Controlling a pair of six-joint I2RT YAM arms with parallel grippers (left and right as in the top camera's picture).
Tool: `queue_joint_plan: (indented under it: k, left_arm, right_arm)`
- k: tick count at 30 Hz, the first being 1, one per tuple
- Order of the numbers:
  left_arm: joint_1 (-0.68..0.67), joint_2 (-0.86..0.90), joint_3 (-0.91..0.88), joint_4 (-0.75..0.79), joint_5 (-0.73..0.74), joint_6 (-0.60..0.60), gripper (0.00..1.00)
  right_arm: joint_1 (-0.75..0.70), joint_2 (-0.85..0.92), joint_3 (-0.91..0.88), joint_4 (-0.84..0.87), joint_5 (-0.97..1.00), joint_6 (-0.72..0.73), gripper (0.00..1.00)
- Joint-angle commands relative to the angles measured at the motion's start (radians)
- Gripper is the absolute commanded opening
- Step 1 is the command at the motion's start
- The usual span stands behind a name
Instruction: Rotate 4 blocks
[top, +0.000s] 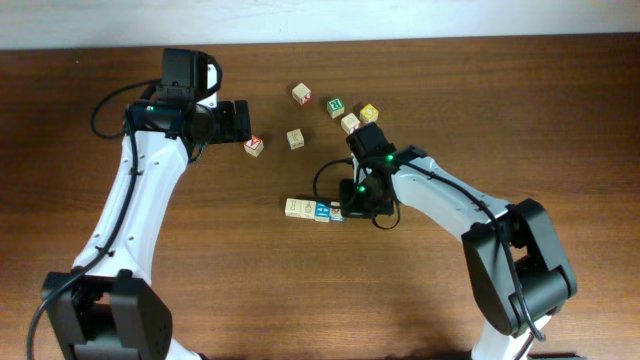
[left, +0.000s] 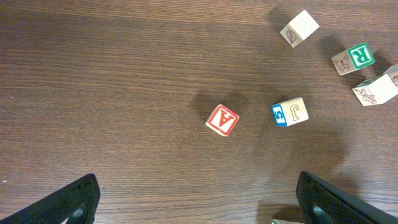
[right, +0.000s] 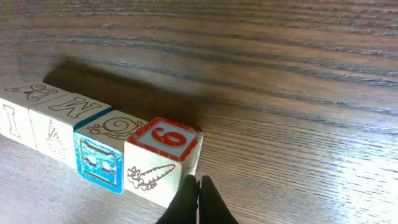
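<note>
Four pale wooden blocks lie in a row. From the left in the right wrist view they are a plain beige one, a second beige one, a blue-faced one, and one with a carrot print and a red-framed 9 on top. Overhead, the row shows as two beige blocks, the blue-faced block and the carrot block. Its right end is partly under my right gripper. The right gripper is shut, empty, its tips against the carrot block's right corner. My left gripper is open above bare table, far from the row.
A red-faced A cube lies just ahead of the left gripper, with a blue 5/J cube beside it. A plain cube, a green-faced cube, a yellow-faced cube and another pale cube sit at the back.
</note>
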Motion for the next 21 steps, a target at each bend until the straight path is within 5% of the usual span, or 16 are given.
queue_joint_plan:
  k: [1,4,21]
  left_arm:
    - [0.000,0.001,0.014,-0.001,-0.006,-0.012,0.99]
    - [0.000,0.001,0.014,-0.001,-0.006,-0.012,0.99]
    - [0.000,0.001,0.014,-0.001,-0.006,-0.012,0.99]
  right_arm:
    - [-0.017,0.005,0.008,0.067,0.058,-0.047,0.05]
    - [-0.014,0.006,0.008,0.187,0.087,-0.063,0.05]
    - [0.056,0.035,0.007,0.171,0.049,-0.039,0.05]
